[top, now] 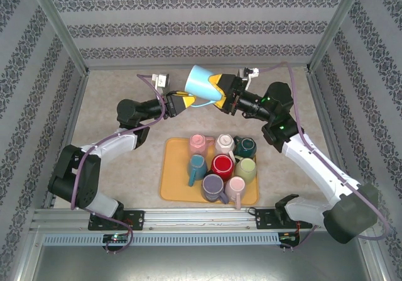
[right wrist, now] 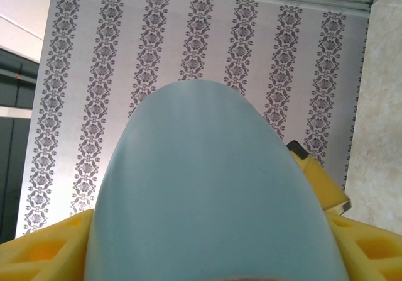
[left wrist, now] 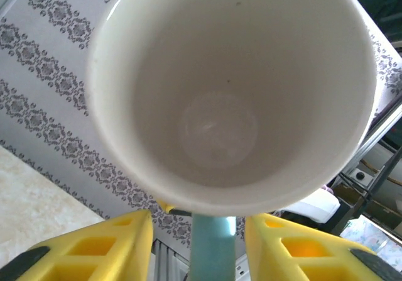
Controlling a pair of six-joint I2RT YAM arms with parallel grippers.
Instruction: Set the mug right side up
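Above tray [top: 174, 168] of other mugs [top: 222, 166]: R gripper [top: 218, 93] clamps blue mug [top: 202, 83] (mouth toward L); L gripper [top: 187, 100] part-open astride handle [left wrist: 212, 249].

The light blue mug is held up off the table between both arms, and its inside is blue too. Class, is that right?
Not quite. The light blue mug is held up as stated, but its inside is white, not blue. The left wrist view, looking straight into the mug, shows this.
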